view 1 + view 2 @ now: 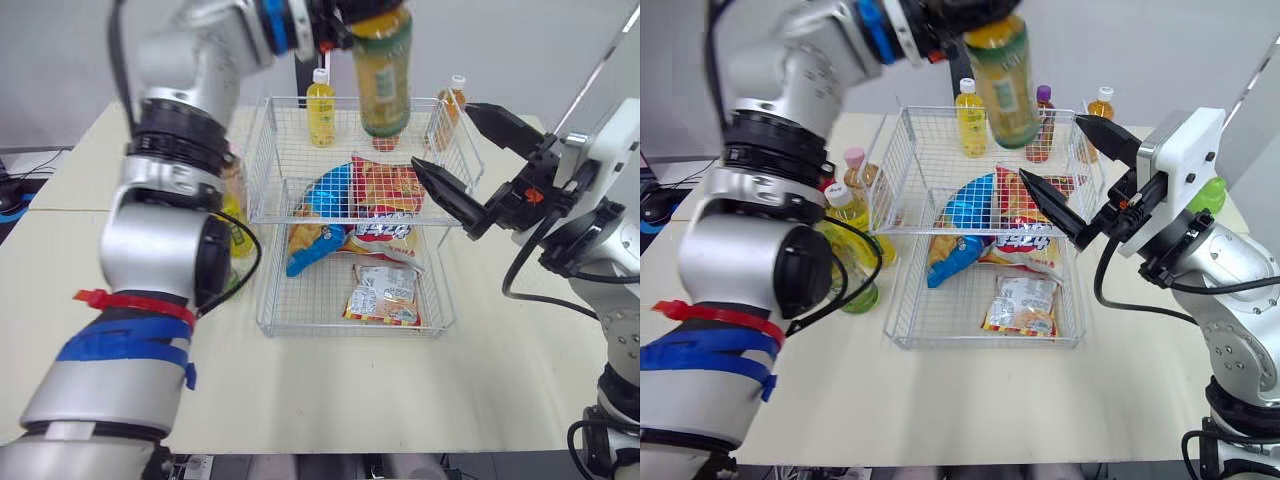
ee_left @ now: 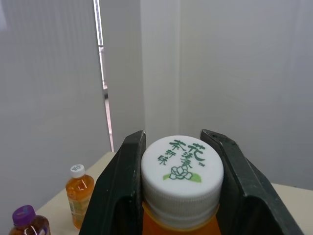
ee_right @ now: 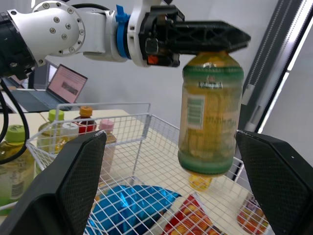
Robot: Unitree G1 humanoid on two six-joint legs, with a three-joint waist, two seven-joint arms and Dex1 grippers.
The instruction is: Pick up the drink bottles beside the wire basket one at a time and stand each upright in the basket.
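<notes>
Head stereo pair: high on the near side of the wire basket (image 1: 350, 221), facing forward and down. Mid range, with the whole basket and the table (image 1: 480, 380) in frame. The two eyes share almost everything (the right eye shows more of the loose bottles (image 1: 854, 172) left of the basket).

Left wrist cam: above the basket, very close on the cap of the bottle (image 2: 182, 169) clamped by the left gripper (image 2: 175, 139), facing the wall past the basket's right side.

Right wrist cam: right of the basket, close, looking across it between the spread fingers of the right gripper (image 1: 442, 134). With the head views it shares the bottle, the basket mesh and the snack bags (image 3: 146, 205).
</notes>
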